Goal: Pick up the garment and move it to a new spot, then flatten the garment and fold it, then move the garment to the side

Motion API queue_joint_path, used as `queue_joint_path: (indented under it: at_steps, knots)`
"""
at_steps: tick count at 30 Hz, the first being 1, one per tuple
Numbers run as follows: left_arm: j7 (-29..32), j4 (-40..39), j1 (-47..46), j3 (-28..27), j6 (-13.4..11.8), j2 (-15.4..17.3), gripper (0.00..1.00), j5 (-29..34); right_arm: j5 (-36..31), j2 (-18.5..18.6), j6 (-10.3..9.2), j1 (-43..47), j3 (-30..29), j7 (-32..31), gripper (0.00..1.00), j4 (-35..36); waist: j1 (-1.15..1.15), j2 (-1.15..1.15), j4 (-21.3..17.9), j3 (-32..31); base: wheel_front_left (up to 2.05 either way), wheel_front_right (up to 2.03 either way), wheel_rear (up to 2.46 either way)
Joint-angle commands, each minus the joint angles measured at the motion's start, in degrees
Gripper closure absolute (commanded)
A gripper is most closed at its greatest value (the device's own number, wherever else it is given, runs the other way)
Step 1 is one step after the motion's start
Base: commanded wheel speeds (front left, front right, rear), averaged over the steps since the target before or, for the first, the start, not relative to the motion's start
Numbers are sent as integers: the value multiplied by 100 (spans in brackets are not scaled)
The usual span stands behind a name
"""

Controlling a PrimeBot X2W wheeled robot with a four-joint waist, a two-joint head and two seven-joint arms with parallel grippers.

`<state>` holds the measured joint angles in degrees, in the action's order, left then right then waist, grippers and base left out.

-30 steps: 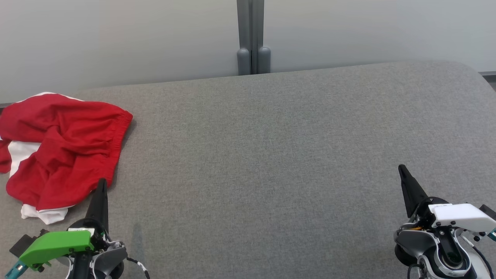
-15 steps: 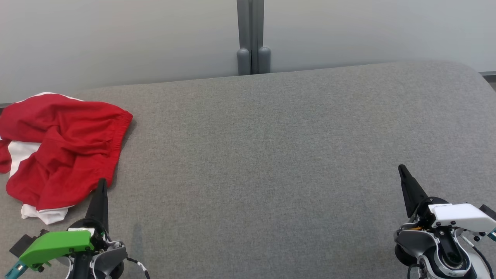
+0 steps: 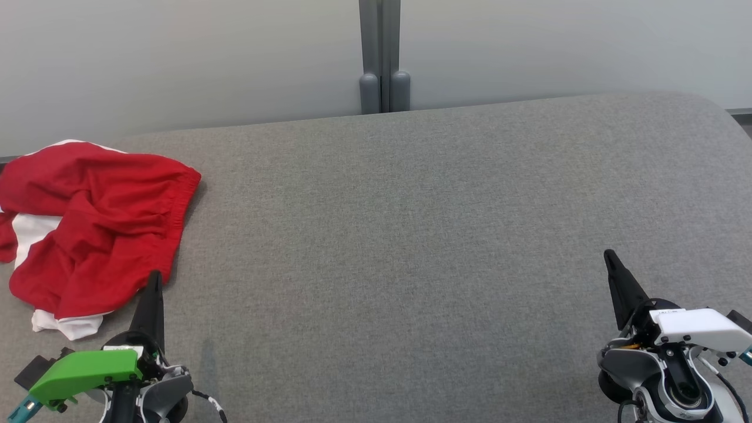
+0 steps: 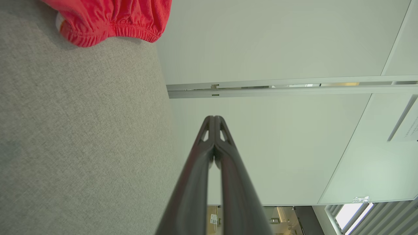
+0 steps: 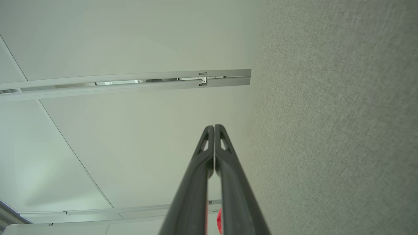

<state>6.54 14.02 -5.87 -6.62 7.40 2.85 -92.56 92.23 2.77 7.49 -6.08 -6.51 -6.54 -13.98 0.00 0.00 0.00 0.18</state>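
Note:
The garment (image 3: 94, 226) is a crumpled red piece with white parts, lying at the far left of the grey padded table (image 3: 411, 235). Its elastic hem (image 4: 111, 31) shows at the top of the left wrist view. My left gripper (image 3: 154, 276) sits at the lower left, shut and empty, its tip just beside the garment's near edge. Its fingertips meet in the left wrist view (image 4: 214, 118). My right gripper (image 3: 608, 255) rests at the lower right, shut with nothing in it, far from the garment. In the right wrist view its tips (image 5: 214, 126) are pressed together.
A grey post (image 3: 382, 59) stands behind the table's far edge against a pale wall. The table's rounded right corner (image 3: 711, 106) lies at the upper right. Bare grey fabric spans the middle and right of the table.

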Motion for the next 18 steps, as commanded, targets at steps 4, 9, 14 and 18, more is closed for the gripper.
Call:
queue_joint_path:
  at_steps: [4,9,14,18]
  knots:
    - [12,-7,-69,-2,33,7,100,28,38,21,0,-31,-5,-12,100,-11,0,0,0,0,0,0,0]
    - [12,-7,-69,-2,33,7,100,28,38,21,0,-31,-5,-12,100,-11,0,0,0,0,0,0,0]
    - [12,-7,-69,-1,33,7,100,28,38,21,0,-31,-5,-12,100,-11,0,0,0,0,0,0,0]
    - [12,-7,-69,-1,33,7,100,29,38,22,0,-31,-5,-12,100,-11,0,0,0,0,0,0,0]
